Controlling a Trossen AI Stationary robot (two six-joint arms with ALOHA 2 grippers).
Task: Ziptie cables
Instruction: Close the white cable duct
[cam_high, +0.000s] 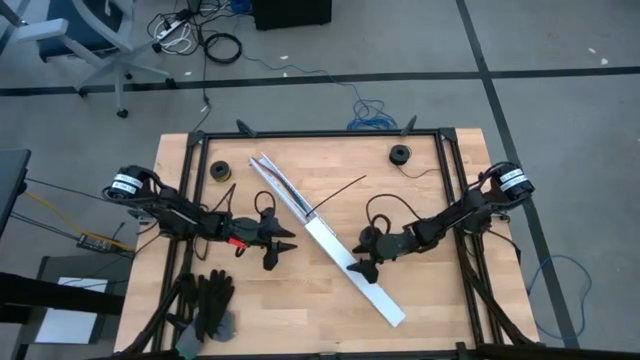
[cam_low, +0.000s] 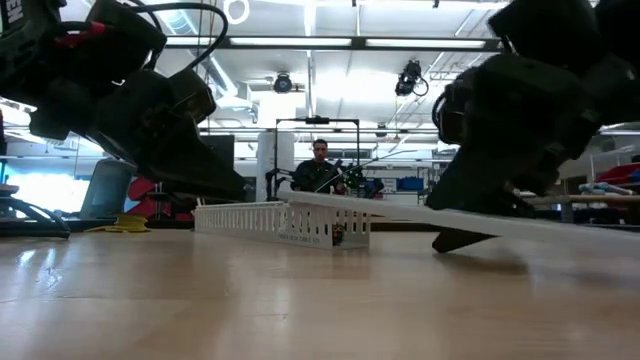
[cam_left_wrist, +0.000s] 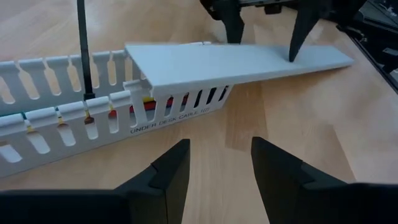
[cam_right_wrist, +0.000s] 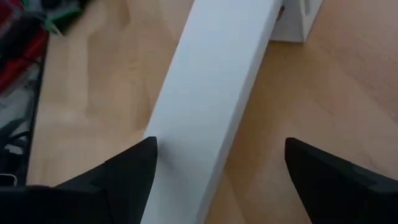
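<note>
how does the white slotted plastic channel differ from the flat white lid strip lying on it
The white slotted plastic channel has comb-like cut walls; the flat white lid strip is smooth and solid. The channel lies flat on the wooden table; the lid slants, one end propped on the channel. The channel holds coloured wires; the lid holds nothing. Both are long, white plastic.

Cables (cam_left_wrist: 93, 112) inside slotted channel (cam_left_wrist: 74, 124), cover strip (cam_high: 355, 270) overlapping its end, right tool (cam_high: 362, 262) astride strip.
</note>
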